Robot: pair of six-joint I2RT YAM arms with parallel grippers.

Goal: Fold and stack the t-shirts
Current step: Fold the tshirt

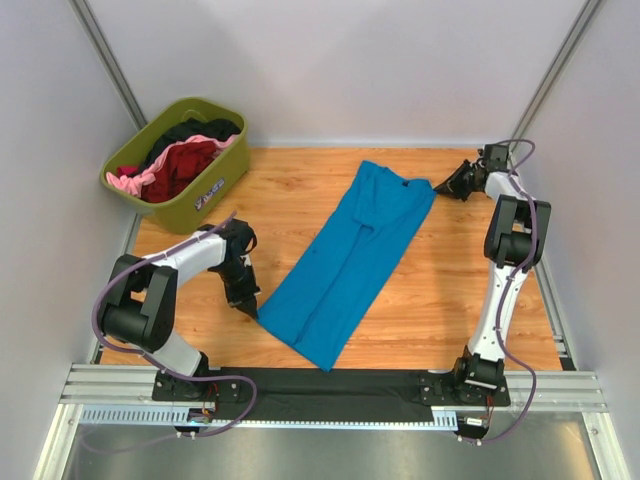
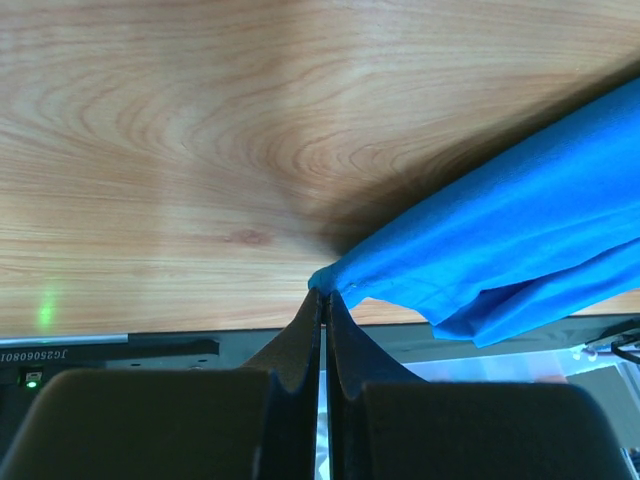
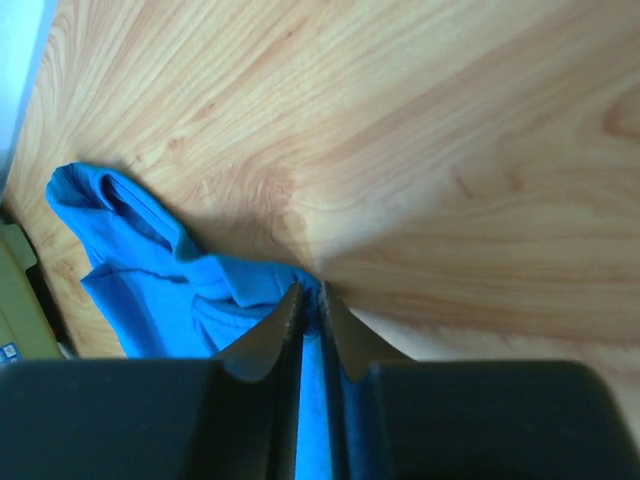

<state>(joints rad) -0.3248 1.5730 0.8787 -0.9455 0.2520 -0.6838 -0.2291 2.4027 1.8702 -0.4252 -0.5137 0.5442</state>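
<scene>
Left tool (image 2: 322, 292) pinches blue t-shirt (image 1: 345, 260); tub's (image 1: 232, 168) label (image 1: 208, 190), perhaps white, unreadable.

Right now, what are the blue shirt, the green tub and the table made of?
Blue shirt: soft matte cloth; it creases and drapes. Green tub: probably plastic, smooth with a slight sheen. Table: wood or wood-look laminate; grain lines show.

You're in a robot lab test cell, not a home: plain white panel walls (image 1: 350, 70) box in a wood-top table (image 1: 440, 290). The left arm (image 1: 180, 258) and right arm (image 1: 497, 305) are bolted to aluminium rails (image 1: 110, 385) at the near edge, with loose purple cables (image 1: 546, 230). The only props are a blue t-shirt (image 1: 345, 260) and a green tub (image 1: 205, 200) of more t-shirts (image 1: 185, 165).
</scene>
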